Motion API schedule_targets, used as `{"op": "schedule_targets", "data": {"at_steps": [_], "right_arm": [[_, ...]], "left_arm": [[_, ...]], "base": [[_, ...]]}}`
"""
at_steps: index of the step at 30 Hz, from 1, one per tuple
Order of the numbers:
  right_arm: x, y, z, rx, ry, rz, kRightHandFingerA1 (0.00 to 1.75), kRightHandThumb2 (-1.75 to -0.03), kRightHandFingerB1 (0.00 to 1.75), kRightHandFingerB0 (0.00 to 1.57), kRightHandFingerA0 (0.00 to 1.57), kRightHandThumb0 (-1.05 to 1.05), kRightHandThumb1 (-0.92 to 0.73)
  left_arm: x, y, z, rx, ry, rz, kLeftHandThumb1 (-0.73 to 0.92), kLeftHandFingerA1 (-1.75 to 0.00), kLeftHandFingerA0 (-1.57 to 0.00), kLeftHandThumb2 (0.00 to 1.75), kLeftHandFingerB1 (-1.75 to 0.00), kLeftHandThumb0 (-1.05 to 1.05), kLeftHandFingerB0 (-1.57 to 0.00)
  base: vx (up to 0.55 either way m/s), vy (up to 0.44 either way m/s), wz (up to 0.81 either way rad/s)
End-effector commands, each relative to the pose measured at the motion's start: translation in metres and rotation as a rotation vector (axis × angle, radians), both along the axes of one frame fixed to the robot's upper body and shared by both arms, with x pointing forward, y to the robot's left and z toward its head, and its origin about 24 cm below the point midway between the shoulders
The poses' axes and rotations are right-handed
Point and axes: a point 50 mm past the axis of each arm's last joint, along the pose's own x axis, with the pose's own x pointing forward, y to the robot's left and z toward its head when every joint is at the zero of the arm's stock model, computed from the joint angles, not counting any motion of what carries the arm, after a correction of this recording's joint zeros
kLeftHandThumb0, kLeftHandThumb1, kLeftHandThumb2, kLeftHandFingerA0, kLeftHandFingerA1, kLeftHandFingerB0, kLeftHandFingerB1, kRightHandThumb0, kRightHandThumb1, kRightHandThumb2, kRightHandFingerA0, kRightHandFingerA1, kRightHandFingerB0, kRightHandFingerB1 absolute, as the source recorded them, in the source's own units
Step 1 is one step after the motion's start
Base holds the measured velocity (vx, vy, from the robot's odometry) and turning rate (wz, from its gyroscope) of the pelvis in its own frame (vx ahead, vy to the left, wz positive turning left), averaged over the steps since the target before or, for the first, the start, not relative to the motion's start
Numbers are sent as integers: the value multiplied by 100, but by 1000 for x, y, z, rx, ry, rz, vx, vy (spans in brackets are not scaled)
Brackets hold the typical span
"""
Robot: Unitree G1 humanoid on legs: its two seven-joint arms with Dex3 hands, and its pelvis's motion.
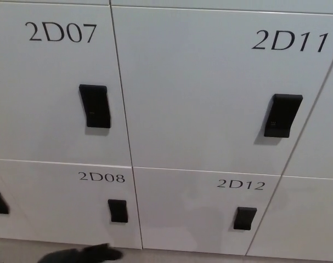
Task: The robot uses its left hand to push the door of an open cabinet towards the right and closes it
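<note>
White laminate fronts fill the head view: a bank of cabinet doors marked 2D07 [56, 82], 2D11 [210, 87], 2D08 [67, 200] and 2D12 [199, 211], each with a black latch, e.g. the latch on 2D11 [282, 115] and the latch on 2D12 [244, 218]. Every door in frame lies flush with its neighbours; seams between them run thin and even, no gap, no dark interior showing. Judged from that, the push-to-the-right looks done: whichever door was the open one now sits closed in line with the rest, though the pictures alone do not say which panel it was. At the bottom edge, left of centre, a dark blurred shape, presumably the left hand [81, 255], shows just below 2D08, apart from the door faces and touching nothing visible. Too blurred and too cropped to tell whether it is spread or closed; it has hold of nothing that can be seen. Right hand does not show. Remaining work, as a judgement: little or none beyond clearing the arm from the cabinet front.
</note>
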Motion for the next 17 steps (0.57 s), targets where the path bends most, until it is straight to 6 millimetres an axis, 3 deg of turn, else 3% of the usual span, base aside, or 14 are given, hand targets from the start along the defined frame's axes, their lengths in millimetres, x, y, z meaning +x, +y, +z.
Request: {"op": "schedule_targets", "data": {"at_steps": [1, 4, 7, 8, 12, 17], "right_arm": [[0, -5, 1, -15, 5, -16, 54, -98, 50, 32, 38, -50, -67], [0, -5, 1, -12, 3, -13, 55, -99, 50, 31, 38, -50, -67], [0, -4, 1, -18, 9, -9, 55, -100, 49, 29, 38, -50, -68], [0, -4, 1, -16, 11, -11, 55, -99, 49, 30, 38, -51, -68], [1, -3, 1, -16, 3, -9, 55, -99, 50, 30, 39, -49, -67], [0, -1, 0, -6, 7, -5, 55, -99, 49, 29, 38, -50, -67]], "left_arm": [[-12, 53, -4, -61, -121, 274, 75, -72, -63, 63, -41, -49, -62], [-14, 65, -6, -44, -132, 332, 74, -87, -63, 62, -42, -50, -68], [-19, 90, -13, -9, -83, 463, 76, -85, -66, 63, -43, -54, -70], [-22, 101, -16, 2, -51, 526, 76, -76, -68, 63, -43, -51, -70], [-28, 110, -21, -17, -11, 611, 75, -77, -67, 63, -44, -48, -72], [-39, 118, -29, 2, 35, 666, 75, -76, -58, 63, -40, -50, -60]], "base": [[0, 0, 0], [0, 0, 0], [0, 0, 0], [0, 0, 0], [0, 0, 0], [0, 0, 0]]}}
